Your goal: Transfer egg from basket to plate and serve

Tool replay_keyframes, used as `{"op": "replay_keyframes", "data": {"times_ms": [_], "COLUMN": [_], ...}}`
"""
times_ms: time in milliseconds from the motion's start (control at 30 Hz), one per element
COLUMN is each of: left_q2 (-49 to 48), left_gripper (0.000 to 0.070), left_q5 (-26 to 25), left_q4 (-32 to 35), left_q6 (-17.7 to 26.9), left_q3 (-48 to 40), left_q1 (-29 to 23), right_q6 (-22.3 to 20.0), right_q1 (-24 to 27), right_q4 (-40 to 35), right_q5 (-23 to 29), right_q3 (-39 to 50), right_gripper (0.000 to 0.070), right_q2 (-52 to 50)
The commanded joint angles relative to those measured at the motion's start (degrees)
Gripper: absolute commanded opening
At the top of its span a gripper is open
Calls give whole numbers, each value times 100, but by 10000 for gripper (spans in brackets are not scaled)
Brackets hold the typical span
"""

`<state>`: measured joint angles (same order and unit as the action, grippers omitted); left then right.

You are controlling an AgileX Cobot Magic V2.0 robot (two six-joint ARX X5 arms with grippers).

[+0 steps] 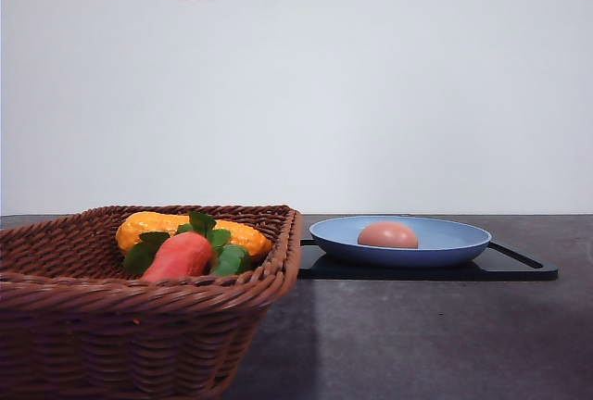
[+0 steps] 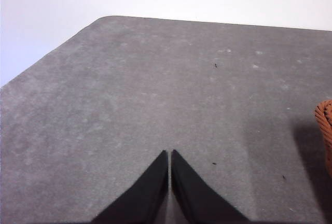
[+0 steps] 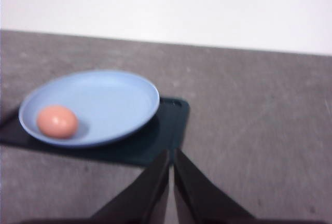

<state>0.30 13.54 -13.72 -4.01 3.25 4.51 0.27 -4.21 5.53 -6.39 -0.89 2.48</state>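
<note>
The egg (image 1: 387,234) lay inside the blue plate (image 1: 445,244), toward its side nearer the basket (image 1: 139,326); the plate sat on a flat black tray (image 1: 519,270) on the dark table (image 1: 417,344); the transfer therefore looked done, with serving left. In its wrist view the right gripper (image 3: 170,156) had its fingers pressed together, holding nothing, just short of the tray's near corner; the plate lay ahead and to one side, the egg at its near left side. The left gripper (image 2: 169,157), likewise closed and empty, hung over bare table beside the basket's corner; the right arm looked nearer, so the serving move would likely fall to it.
</note>
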Motion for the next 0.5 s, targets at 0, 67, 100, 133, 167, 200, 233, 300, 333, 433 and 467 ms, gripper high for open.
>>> {"op": "replay_keyframes", "data": {"times_ms": [0, 67, 100, 133, 167, 200, 233, 300, 333, 433, 467], "left_q2": [-13, -13, -13, -13, -13, -13, -13, -13, -13, -13, -13], "left_gripper": [0, 0, 0, 0, 0, 0, 0, 0, 0, 0, 0], "left_q5": [-2, -2, -2, -2, -2, -2, -2, -2, -2, -4, -2], "left_q4": [2, 2, 1, 2, 2, 0, 0, 1, 2, 0, 0], "left_q6": [-13, -13, -13, -13, -13, -13, -13, -13, -13, -13, -13], "left_q3": [-74, -74, -74, -74, -74, -74, -74, -74, -74, -74, -74], "left_q1": [-4, -4, -4, -4, -4, -4, -4, -4, -4, -4, -4], "right_q6": [20, 20, 22, 22, 22, 22, 22, 22, 22, 22, 22], "right_q1": [-5, -11, -12, -15, -15, -15, -15, -15, -15, -15, -15], "right_q4": [328, 454, 380, 305, 233, 166, 83, -49, -104, -258, -304], "right_q5": [41, 42, 41, 46, 46, 45, 43, 43, 43, 43, 43], "right_q3": [35, 19, 10, 9, 9, 9, 9, 9, 9, 9, 9], "right_gripper": [0, 0, 0, 0, 0, 0, 0, 0, 0, 0, 0], "right_q2": [-8, 13, 12, 11, 7, -3, -4, -4, -4, -4, -4]}}
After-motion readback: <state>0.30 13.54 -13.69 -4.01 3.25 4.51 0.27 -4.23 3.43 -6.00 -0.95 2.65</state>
